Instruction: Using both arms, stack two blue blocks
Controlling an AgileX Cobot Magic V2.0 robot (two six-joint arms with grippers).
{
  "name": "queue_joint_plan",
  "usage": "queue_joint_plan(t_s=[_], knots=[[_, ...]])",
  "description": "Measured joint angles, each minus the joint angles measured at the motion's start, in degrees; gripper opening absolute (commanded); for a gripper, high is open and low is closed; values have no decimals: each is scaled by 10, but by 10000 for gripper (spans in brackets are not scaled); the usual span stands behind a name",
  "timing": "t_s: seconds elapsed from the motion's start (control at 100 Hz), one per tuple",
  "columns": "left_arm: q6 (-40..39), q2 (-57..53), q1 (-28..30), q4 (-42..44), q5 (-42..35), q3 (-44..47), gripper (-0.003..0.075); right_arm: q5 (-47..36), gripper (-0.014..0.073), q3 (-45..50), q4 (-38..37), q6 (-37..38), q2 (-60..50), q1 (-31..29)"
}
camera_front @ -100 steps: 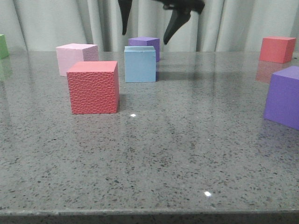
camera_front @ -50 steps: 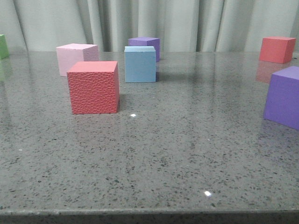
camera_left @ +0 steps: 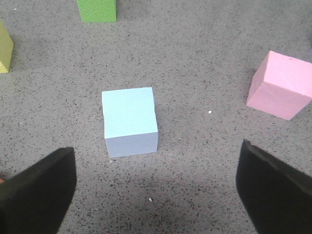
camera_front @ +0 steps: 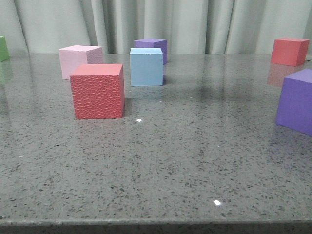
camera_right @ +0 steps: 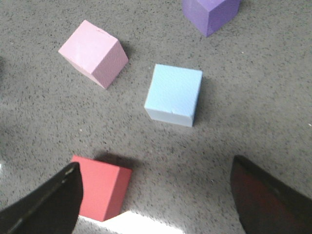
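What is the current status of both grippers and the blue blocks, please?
Left gripper open above one blue block. Right gripper open over other blue block. Nothing stacked; nothing blocking.

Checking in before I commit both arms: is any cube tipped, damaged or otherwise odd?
Nothing stands out. Both blue blocks sit flat and apart on the table, unstacked. Left gripper and right gripper are open and empty.

The blue blocks (camera_front: 146, 67) (camera_left: 129, 121) were pale sky-blue — the counter (camera_front: 195, 156) speckled grey, one cube (camera_front: 97, 91) pebbled red.
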Motion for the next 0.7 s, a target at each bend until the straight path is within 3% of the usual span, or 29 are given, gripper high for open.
queue_joint_plan(t_s=[0.36,0.7], knots=[[-34,82,0,30,43,-71,627,-176,612,339,0,-1,-240,0],[-36,206,0,55,120,-173,627,-203,612,470,0,-1,-378,0]])
